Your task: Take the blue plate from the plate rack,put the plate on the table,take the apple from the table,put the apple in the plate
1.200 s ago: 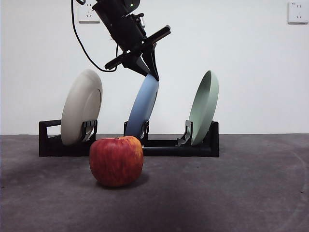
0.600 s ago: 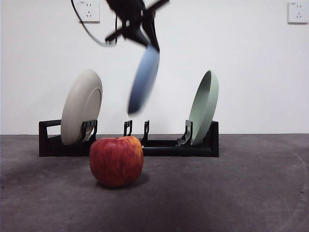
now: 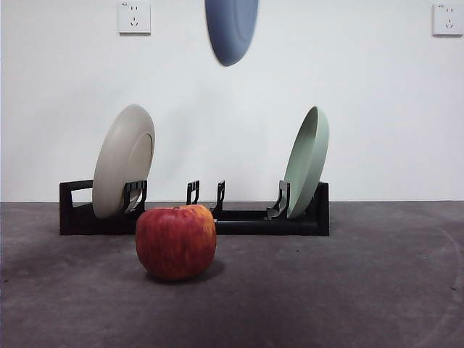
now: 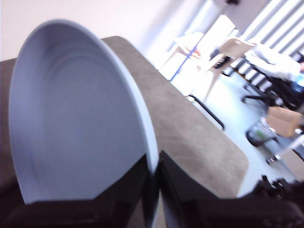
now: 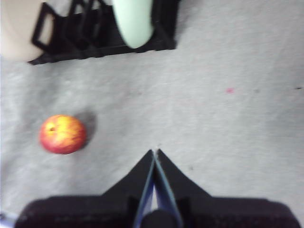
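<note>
One blue plate [image 4: 76,123] pinched in left gripper [image 4: 153,164], right gripper [image 5: 155,156] pressed together, no readable writing.

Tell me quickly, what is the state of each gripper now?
Left gripper: shut on the rim of the blue plate, lifted high above the plate rack.
Right gripper: shut, empty, above the table.

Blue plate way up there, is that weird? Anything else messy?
Not messy. The blue plate hangs high above the plate rack because the left gripper is pinching its rim. The apple sits whole on the table.
</note>
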`<state>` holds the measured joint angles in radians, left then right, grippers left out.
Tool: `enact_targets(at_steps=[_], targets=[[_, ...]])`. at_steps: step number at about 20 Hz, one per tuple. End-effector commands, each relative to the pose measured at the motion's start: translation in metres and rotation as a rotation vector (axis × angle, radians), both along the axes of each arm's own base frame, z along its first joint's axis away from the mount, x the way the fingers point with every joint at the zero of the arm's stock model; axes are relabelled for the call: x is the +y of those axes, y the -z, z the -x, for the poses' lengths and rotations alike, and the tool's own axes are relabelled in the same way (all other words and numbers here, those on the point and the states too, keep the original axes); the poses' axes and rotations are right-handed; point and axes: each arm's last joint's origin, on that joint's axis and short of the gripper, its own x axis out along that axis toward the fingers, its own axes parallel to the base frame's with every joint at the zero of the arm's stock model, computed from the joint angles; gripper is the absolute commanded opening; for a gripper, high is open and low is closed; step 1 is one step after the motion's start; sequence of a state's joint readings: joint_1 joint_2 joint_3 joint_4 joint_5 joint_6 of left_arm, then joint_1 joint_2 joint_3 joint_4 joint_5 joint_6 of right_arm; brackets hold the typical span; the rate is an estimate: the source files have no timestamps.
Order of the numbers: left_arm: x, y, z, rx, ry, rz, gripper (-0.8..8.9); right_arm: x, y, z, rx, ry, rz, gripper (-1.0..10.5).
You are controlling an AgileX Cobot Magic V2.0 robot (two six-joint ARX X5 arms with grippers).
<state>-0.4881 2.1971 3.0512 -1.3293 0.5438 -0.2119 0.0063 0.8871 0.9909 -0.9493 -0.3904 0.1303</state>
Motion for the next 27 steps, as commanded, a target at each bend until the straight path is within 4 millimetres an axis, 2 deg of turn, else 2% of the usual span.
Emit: enact_targets(at_steps=[1,5,11,13,16,18,22,24,27], targets=[[-0.01,-0.001,0.005,-0.039,0.053,-0.007,0.17,-0.001,-0.001,0.0,-0.002,0.016,0.029,0.0],[-0.039,-0.001,0.026,-0.118,0.155,-0.055,-0.08,-0.002,-0.001,0.01,0.022,0.045,0.061,0.0],[-0.089,0.002,0.069,-0.229,0.193,-0.169,-0.08,-0.003,-0.019,0.063,-0.151,0.068,0.064,0.0],[-0.103,0.001,0.087,-0.283,0.177,-0.221,-0.08,-0.004,-0.02,0.082,-0.159,0.096,0.077,0.0],[-0.125,0.007,0.108,-0.334,0.166,-0.315,-0.08,-0.006,-0.022,0.099,-0.128,0.151,0.111,0.0],[-0.136,0.016,0.119,-0.344,0.147,-0.418,-0.08,-0.007,-0.032,0.109,-0.151,0.172,0.129,0.0],[-0.15,0.054,0.142,-0.292,0.187,-0.663,-0.08,-0.008,-0.066,0.13,-0.286,0.213,0.146,0.0],[-0.161,0.082,0.152,-0.24,0.206,-0.766,-0.09,-0.009,-0.08,0.139,-0.352,0.25,0.165,0.0],[-0.178,0.126,0.168,-0.258,0.182,-0.972,-0.08,-0.01,-0.097,0.15,-0.443,0.264,0.157,0.0]])
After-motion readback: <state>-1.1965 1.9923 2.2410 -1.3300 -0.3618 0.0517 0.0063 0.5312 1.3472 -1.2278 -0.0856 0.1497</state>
